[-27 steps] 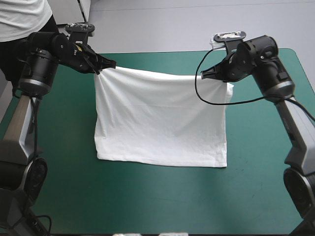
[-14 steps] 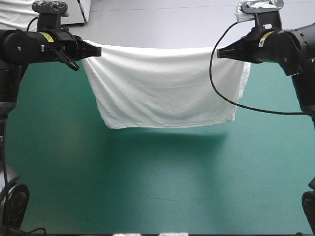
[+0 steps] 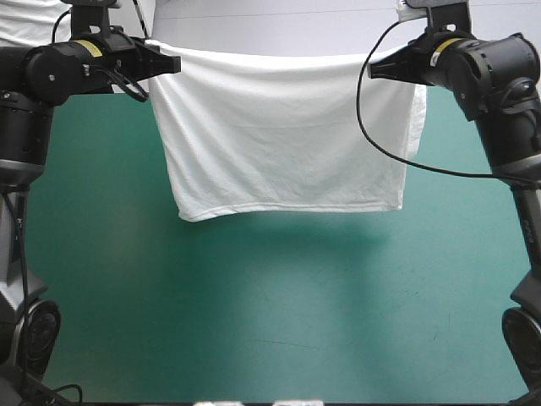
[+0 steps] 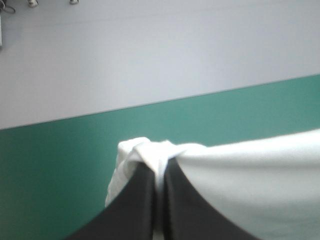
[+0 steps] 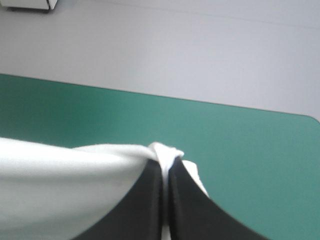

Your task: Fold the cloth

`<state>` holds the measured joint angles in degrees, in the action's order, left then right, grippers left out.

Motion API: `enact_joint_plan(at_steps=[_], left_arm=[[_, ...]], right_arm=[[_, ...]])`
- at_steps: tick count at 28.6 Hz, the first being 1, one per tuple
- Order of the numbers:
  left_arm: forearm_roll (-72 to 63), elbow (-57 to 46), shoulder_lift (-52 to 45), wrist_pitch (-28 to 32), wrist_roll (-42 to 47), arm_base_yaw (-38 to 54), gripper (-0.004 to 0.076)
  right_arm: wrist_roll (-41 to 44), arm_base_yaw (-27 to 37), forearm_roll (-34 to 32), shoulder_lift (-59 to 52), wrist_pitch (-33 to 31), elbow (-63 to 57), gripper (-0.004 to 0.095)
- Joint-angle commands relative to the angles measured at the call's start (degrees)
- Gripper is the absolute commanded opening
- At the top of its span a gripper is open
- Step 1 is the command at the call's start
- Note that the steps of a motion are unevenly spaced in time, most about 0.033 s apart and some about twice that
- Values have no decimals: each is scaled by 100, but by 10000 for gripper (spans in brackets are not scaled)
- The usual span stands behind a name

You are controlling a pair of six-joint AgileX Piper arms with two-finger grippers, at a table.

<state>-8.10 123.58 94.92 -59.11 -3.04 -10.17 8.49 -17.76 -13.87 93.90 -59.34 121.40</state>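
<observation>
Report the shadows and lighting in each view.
High view: the lifted cloth throws a soft, wide shadow on the teal-green cover beneath its hem. Left wrist view: even light, the sheet shaded grey beside the left gripper. Right wrist view: the same beside the right gripper; no glare anywhere.

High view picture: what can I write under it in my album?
The left pincer and right pincer hold the white cloth stretched by its top corners, hanging over the teal-green table.

Black arms (image 3: 499,93) w/ yellow wrist labels (image 3: 87,48) (black fin-shaped fingers (image 4: 135,210)).
</observation>
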Motion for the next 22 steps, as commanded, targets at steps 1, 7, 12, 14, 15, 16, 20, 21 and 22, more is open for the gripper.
enact_joint_plan(at_steps=[1,7,12,14,15,16,20,21,22], left_arm=[[-37,146,-7,1345,24,10,-10],[-27,146,372,2487,-6,10,-10],[-14,146,614,2803,-63,10,-10],[-14,146,722,2815,-194,10,-10],[-14,146,762,2786,-194,10,-10],[-14,146,825,2735,-194,10,-10],[-30,146,1159,2326,-194,10,-10],[-44,146,1351,2040,-194,10,-10],[-74,146,1451,1875,-184,10,-10]], right_arm=[[411,22,-699,80,1117,187,-17],[793,33,-1208,574,1978,363,-17],[793,45,-1197,1020,1970,858,-17],[793,45,-1197,1166,1850,967,-18],[793,45,-1184,1224,1778,981,-17],[793,45,-1131,1293,1669,981,-17],[793,45,-879,1573,1129,981,-18],[793,102,-620,1756,915,969,-17],[793,116,-485,1852,827,960,-18]])
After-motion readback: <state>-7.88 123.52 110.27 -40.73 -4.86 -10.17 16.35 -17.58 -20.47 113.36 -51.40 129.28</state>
